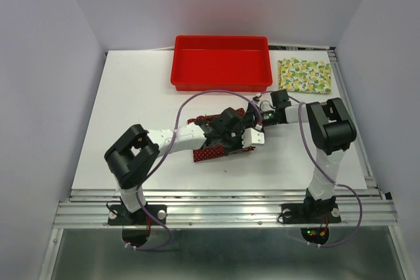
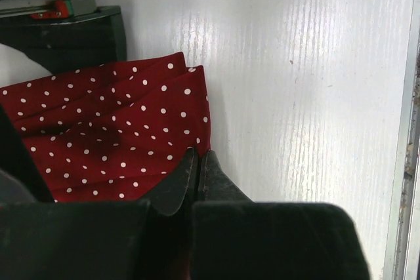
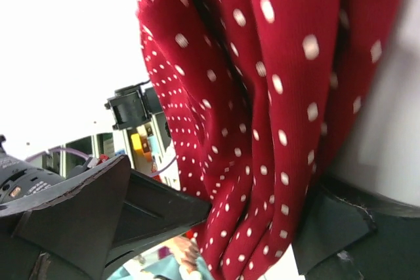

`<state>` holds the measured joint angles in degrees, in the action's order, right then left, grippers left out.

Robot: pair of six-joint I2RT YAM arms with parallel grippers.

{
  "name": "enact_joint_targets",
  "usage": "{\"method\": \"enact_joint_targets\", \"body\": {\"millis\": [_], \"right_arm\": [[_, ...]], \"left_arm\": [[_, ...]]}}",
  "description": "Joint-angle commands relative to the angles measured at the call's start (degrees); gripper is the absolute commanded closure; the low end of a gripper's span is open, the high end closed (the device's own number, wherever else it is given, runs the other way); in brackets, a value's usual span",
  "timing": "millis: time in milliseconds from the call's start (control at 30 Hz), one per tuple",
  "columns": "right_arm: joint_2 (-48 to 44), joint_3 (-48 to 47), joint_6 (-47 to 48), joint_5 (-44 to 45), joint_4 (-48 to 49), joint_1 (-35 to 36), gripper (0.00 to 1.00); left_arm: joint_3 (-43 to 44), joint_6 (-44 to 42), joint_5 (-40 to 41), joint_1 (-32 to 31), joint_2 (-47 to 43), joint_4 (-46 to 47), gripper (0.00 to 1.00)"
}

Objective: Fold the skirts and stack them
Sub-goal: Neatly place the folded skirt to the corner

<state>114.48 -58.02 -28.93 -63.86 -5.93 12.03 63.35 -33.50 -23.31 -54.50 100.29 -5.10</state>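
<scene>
At the near edge of the table (image 1: 131, 109) the two arms are bolted side by side, and both reach inward so that their claws meet over the middle of the white surface. Under them lies the dark red skirt (image 1: 209, 155), bunched into soft folds, with part of it showing on the left below the left arm's wrist.

Seen from the left wrist, the left claw (image 2: 198, 165) has its two fingers pressed tight together, the tips right at the skirt's edge. One finger overlaps the dotted cloth, but I cannot tell whether any hem is caught between them. On this side the skirt lies flat on the table in a couple of layers, and bare white surface stretches off to the right of it.

Seen from the right wrist, the right claw (image 3: 223, 188) is spread wide. A thick fold of the red dotted cloth passes down through the gap and rests against one finger, while the other finger's tip is also right at the cloth. Nothing is squeezed.

Farther back, a red tray (image 1: 222, 83) sits at the far side of the table, about centred. Just beside it on the right, at the far right corner, the lemon skirt (image 1: 304, 75) lies flat as a neat folded rectangle, well apart from the red one.
</scene>
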Motion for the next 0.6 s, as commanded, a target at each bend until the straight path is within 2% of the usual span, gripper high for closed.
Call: {"method": "enact_joint_targets", "body": {"millis": [0,200,333,467,500,533,567], "right_arm": [[7.15,0.89,1.23,8.04,4.18,-0.08,0.05],[8.48,-0.6,6.77,11.47,2.33,0.54,0.07],[7.43,-0.43,10.91,17.61,0.58,3.52,0.15],[5.76,-0.43,11.17,21.75,-0.74,4.32,0.36],[5.06,-1.47,11.52,22.45,-2.92,4.32,0.46],[4.71,-2.27,12.83,22.72,-4.33,4.32,0.51],[4.18,-3.06,13.37,22.81,-5.65,4.32,0.65]], "left_arm": [[0.28,-1.48,-3.67,0.36,-4.58,-0.08,1.0],[0.28,-1.57,-4.46,0.45,-4.84,-0.17,1.0],[0.19,-1.4,-4.38,0.54,-4.67,0.45,1.0],[0.63,-0.7,-2.71,0.71,-4.67,1.67,1.0],[0.55,-0.61,-1.84,0.71,-4.75,1.85,1.0],[0.37,-0.43,-1.3,0.8,-4.84,2.03,1.0],[0.19,-0.34,-0.86,0.8,-5.02,2.46,1.0]]}}
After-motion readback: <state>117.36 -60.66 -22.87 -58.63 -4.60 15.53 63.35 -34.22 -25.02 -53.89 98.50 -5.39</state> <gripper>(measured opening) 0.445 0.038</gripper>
